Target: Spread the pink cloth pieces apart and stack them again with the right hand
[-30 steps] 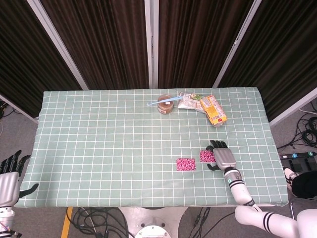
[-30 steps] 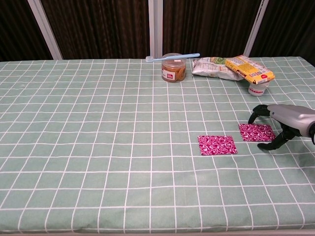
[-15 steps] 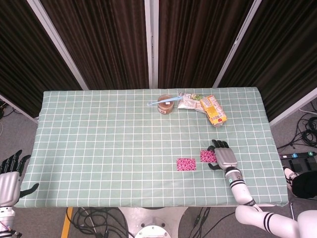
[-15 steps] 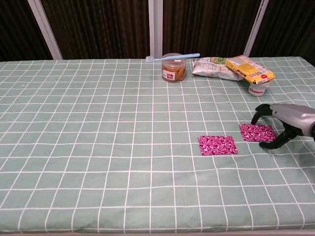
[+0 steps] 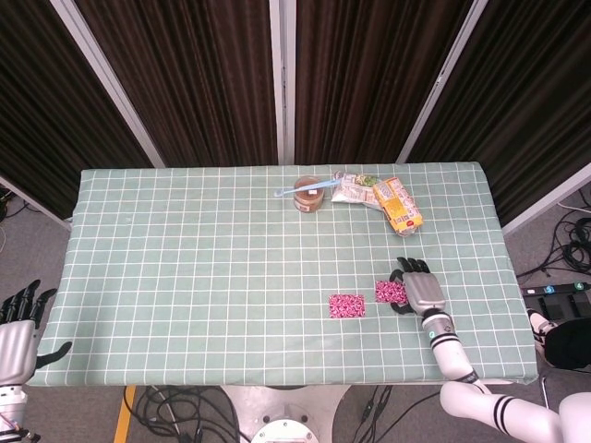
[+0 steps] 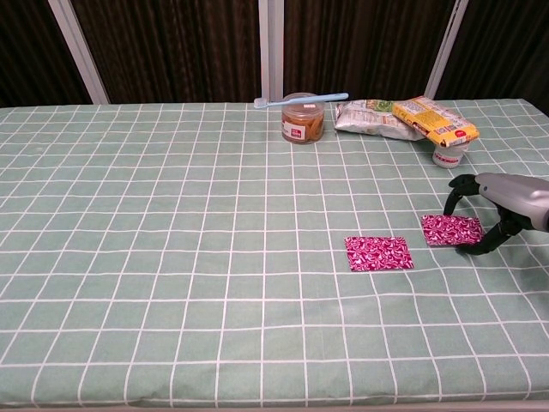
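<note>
Here the left hand [image 5: 17, 323] hangs off the table's left edge, its dark fingers spread and holding nothing. The table wears a pale green cloth with a white grid [image 6: 154, 257], flat and soft-looking. At the back stand a round glass jar of brown paste [image 6: 302, 118] with a light blue toothbrush [image 6: 300, 99] lying across its lid, then crinkled snack bags, one whitish [image 6: 367, 117] and one yellow [image 6: 436, 120]. Nearer the front lie two small rectangular cloth pieces, pink with a dense white pattern: the left piece [image 6: 378, 253] lies free, the right piece [image 6: 452, 230] just beside it, apart. The metallic right hand [image 6: 491, 206] arches over the right piece; its curved dark fingertips [image 6: 450, 209] touch the cloth's edges.
</note>
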Robot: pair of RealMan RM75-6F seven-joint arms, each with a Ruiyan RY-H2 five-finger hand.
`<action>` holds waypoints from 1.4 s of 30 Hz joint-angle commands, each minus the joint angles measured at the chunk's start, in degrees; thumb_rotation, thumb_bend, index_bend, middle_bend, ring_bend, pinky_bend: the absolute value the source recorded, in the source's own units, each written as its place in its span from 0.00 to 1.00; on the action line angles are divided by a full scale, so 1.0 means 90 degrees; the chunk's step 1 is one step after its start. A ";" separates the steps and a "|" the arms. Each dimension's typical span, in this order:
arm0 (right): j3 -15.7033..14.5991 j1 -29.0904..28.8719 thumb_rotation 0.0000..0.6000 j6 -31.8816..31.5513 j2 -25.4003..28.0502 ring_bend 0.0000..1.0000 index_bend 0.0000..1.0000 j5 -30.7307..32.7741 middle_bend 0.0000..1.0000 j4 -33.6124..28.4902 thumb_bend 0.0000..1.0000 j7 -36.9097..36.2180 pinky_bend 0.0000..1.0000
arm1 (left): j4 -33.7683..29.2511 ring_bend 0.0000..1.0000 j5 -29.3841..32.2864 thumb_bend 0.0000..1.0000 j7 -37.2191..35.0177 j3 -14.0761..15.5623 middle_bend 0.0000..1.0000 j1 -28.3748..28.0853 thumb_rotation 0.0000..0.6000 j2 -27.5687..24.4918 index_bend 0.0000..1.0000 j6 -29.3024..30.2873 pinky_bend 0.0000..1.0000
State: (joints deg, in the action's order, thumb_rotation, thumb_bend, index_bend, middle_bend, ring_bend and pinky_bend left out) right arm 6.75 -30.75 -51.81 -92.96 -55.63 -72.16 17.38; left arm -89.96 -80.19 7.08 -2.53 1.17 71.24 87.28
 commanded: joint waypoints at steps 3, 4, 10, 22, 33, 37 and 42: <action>0.0077 0.0018 0.91 -0.0103 0.0257 0.00 0.36 -0.0106 0.06 -0.0374 0.17 -0.0053 0.00 | 0.0000 0.11 -0.0009 0.16 -0.0003 -0.0006 0.15 -0.0011 1.00 0.0000 0.22 -0.0005 0.13; 0.0094 0.0014 0.91 -0.0107 0.0323 0.00 0.36 -0.0125 0.06 -0.0492 0.17 -0.0066 0.00 | -0.0002 0.11 -0.0011 0.16 0.0001 -0.0010 0.15 -0.0017 1.00 0.0001 0.22 -0.0009 0.13; 0.0159 -0.0125 0.91 -0.0014 0.0590 0.00 0.36 -0.0247 0.06 -0.1249 0.17 -0.0046 0.00 | -0.0006 0.11 -0.0015 0.16 0.0004 -0.0012 0.15 -0.0017 1.00 -0.0002 0.22 -0.0001 0.13; 0.0085 -0.0571 0.91 0.0204 -0.0076 0.00 0.35 -0.0031 0.06 -0.1293 0.17 0.0403 0.00 | 0.0050 0.11 0.0018 0.16 -0.0071 0.0014 0.15 0.0051 1.00 0.0008 0.22 0.0038 0.13; -0.0041 -0.0640 0.91 0.0169 -0.0381 0.00 0.33 0.0131 0.06 -0.1043 0.17 0.0535 0.00 | 0.0127 0.11 0.0024 0.16 -0.0145 0.0020 0.15 0.0067 1.00 0.0048 0.22 0.0026 0.13; -0.0064 -0.0630 0.90 0.0160 -0.0400 0.00 0.33 0.0158 0.06 -0.0989 0.17 0.0512 0.00 | 0.0146 0.11 0.0017 0.16 -0.0167 0.0023 0.15 0.0077 1.00 0.0065 0.22 0.0035 0.13; -0.0082 -0.0616 0.92 0.0114 -0.0404 0.00 0.33 0.0146 0.06 -0.0970 0.17 0.0492 0.00 | 0.0163 0.11 0.0015 0.16 -0.0182 0.0024 0.15 0.0082 1.00 0.0082 0.22 0.0034 0.13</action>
State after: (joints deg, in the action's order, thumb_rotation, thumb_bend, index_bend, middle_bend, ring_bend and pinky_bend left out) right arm 6.02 -36.30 -50.78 -96.59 -54.32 -80.89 21.82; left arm -88.49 -80.05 5.44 -2.30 1.92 71.98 87.58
